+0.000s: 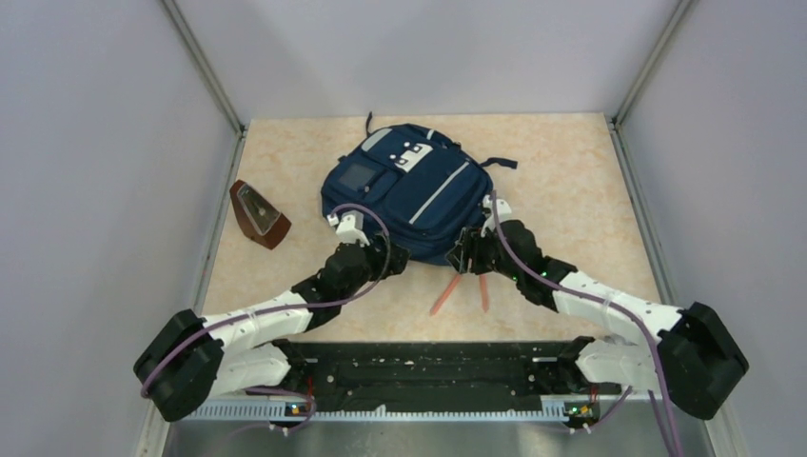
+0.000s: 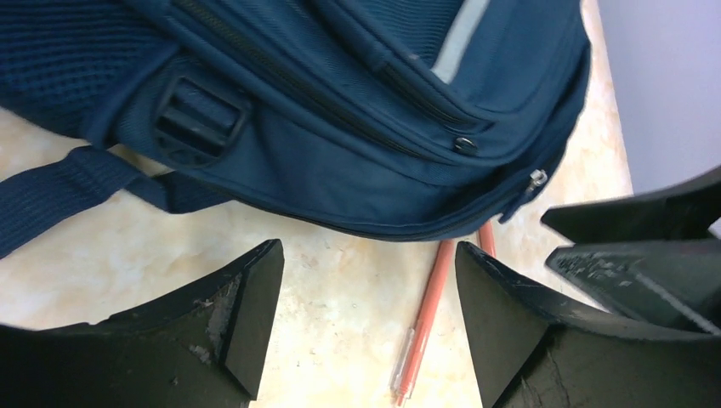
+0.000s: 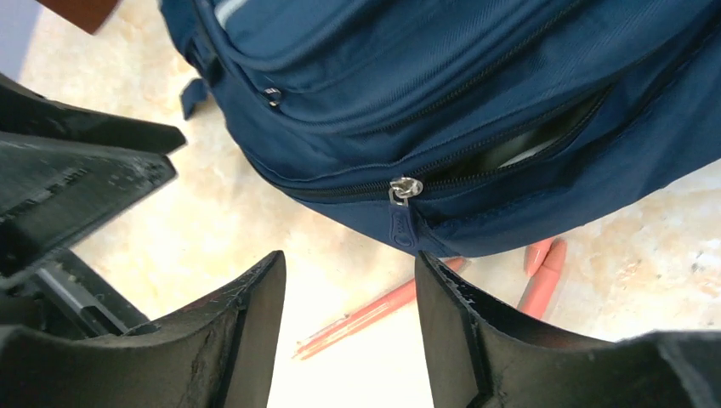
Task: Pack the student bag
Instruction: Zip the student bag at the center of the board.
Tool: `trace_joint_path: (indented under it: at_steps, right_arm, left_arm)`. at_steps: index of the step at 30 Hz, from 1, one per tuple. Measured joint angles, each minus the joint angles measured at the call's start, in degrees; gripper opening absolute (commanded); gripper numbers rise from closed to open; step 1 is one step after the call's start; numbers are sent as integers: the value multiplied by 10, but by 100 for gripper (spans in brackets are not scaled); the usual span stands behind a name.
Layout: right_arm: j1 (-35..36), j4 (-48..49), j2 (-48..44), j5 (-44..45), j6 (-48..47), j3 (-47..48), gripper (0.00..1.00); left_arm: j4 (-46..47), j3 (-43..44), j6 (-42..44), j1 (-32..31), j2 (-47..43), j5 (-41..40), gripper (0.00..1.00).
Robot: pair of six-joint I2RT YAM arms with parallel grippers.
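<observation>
The student bag [image 1: 409,190], a navy backpack with grey strips, lies flat mid-table. My left gripper [image 1: 392,257] stands open at its near edge, close to the fabric [image 2: 340,127] but apart from it, holding nothing [image 2: 367,255]. At the bag's near right corner my right gripper [image 1: 466,252] is open and empty too [image 3: 349,259], just below the zip pull [image 3: 401,200]. To the right of that pull the zip gapes, with something pale inside [image 3: 519,153]. Two orange pens [image 1: 444,295] [image 1: 483,292] lie on the table, partly tucked under the bag [image 3: 425,102].
A brown wedge-shaped object [image 1: 257,214] sits left of the bag near the left wall. Grey walls close in the table on three sides. A dark strap [image 2: 51,200] trails from the bag across the tabletop. The two grippers stand close together.
</observation>
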Motion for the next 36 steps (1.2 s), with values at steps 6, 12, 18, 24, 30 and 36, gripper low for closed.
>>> trace_joint_path:
  at_steps: [6,12,18,24,30,36]
  right_arm:
    - [44,5,71,57,15,0,53]
    - [68,8,81,107,21,0,53]
    - [68,5,88,143,21,6,50]
    - [68,-8,120,165,17,47,49]
    - [69,-13,135,174,15,57,41]
    - [69,-20,153,199,8,69,26]
  left_arm:
    - [-30,0,-39,37,2,-3,80]
    - [-12,-21,-72,87,20,30,80]
    - [10,-26,-87,100,50,53,80]
    - [49,-26,-102,117,94,70,79]
    - [85,-25,-110,122,139,86,74]
    - [103,-4,-115,124,180,106,53]
